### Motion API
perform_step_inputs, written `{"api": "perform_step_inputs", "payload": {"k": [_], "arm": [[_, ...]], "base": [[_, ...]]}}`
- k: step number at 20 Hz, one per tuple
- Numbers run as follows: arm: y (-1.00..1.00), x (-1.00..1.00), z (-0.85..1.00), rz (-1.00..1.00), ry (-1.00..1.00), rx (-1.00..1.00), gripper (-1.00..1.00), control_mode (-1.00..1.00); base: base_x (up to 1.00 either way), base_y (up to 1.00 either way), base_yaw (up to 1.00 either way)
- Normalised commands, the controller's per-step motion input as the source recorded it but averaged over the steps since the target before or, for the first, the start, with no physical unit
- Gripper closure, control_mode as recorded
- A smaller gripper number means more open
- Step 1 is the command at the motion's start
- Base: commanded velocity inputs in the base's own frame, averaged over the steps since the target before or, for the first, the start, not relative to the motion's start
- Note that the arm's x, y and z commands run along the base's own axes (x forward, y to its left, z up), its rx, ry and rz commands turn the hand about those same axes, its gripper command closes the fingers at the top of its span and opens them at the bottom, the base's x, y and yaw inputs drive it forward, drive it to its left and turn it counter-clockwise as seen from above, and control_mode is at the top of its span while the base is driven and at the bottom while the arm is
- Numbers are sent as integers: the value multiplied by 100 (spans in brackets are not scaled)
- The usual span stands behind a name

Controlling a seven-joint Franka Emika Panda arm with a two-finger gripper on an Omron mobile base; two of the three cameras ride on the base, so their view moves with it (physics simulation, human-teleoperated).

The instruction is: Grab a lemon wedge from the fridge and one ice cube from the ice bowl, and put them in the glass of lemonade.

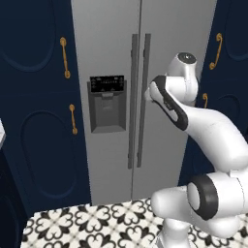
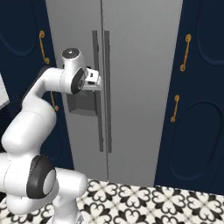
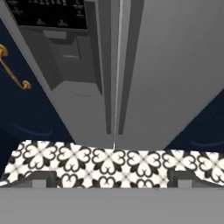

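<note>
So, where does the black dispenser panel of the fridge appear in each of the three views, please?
Left base view: the dispenser panel sits left of centre, on the left door of the fridge.
Right base view: the panel is hidden behind the arm; the grey recess under it peeks out at the left.
Hand view: the panel is at the top left edge.
Shared landmark: the pair of long vertical handles at the door seam.

Even, soft rendered light, sharp throughout, no glare; faint shading on the fridge (image 1: 160, 29) doors.
</note>
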Motion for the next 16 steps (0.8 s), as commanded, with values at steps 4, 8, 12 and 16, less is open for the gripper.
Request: {"api": "perform_step_inputs", "payload": {"k": [4, 8, 12, 16], "arm": [[-7, 57, -20, 0, -2, 0, -100, -100], [-17, 17, -10, 0, -4, 0, -100, -100], [-10, 22, -6, 0, -9, 0, -100, -100], [0, 53, -4, 0, -4, 0, -100, -100]], "base": [[0, 0, 0], [0, 0, 0], [0, 0, 0], [0, 0, 0]]}}
